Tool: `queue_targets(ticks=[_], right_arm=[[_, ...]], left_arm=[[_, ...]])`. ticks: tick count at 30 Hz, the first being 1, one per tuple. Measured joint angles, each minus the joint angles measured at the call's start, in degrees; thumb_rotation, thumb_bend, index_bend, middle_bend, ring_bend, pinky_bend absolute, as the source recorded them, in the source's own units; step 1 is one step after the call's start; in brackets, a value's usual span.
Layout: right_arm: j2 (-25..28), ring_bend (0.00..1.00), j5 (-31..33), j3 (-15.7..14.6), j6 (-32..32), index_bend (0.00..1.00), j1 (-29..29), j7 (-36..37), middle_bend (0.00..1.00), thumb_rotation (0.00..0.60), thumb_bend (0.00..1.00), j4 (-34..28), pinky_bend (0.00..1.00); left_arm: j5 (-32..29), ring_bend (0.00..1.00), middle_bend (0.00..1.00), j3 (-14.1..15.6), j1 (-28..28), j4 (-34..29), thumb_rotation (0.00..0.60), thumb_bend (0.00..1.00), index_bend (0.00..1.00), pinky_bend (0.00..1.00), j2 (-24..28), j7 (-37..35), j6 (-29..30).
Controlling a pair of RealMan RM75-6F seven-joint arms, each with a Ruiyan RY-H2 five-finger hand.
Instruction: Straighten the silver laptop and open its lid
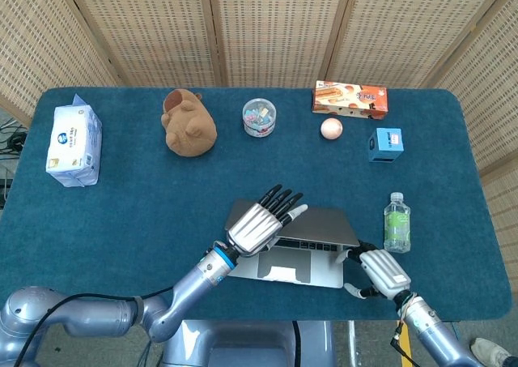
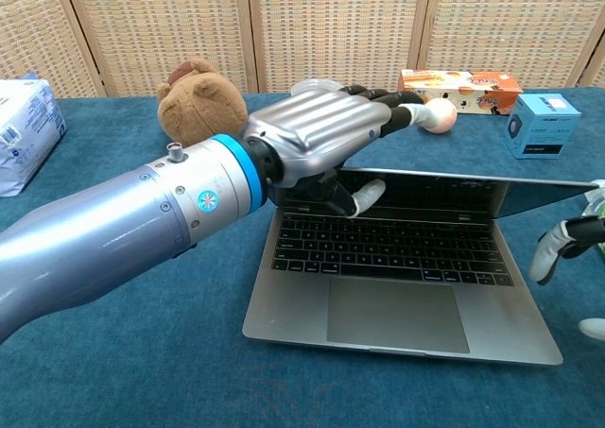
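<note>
The silver laptop point(image 2: 397, 286) is seen at the table's near edge, lid partly raised. The lid's edge is gripped by the left hand point(image 1: 257, 223), fingers extended over it, thumb beneath. The right hand point(image 1: 379, 271) is held just beside the laptop's right corner, fingers loosely apart, holding nothing

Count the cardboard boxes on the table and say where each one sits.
2. The orange snack box lies at the far edge, right of centre. The small blue box stands nearer the right edge, just in front of it. None seems hidden.
</note>
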Motion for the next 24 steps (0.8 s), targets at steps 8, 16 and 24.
queue_targets(ticks=[8,16,24], right_arm=[[-1.86,0.16,0.31,-0.43,0.12,0.36,0.03,1.1,0.36,0.6,0.34,0.93,0.19],[-2.81,0.16,0.1,-0.75,0.31,0.35,0.19,1.1,0.36,0.6,0.34,1.18,0.19],[-3.8,0.16,0.68,-1.25,0.16,0.35,0.1,0.45,0.36,0.6,0.34,0.94,0.19]], left_arm=[[-0.43,0.0,0.0,-0.1,-0.03,0.06,0.6,0.53,0.08,0.0,0.23,-0.08,0.28],[-0.7,0.0,0.0,-0.04,0.06,0.05,0.6,0.53,0.08,0.0,0.57,-0.51,0.47],[-0.62,0.0,0.0,0.17,0.48,-0.31,0.6,0.53,0.08,0.0,1.31,-1.16,1.1]])
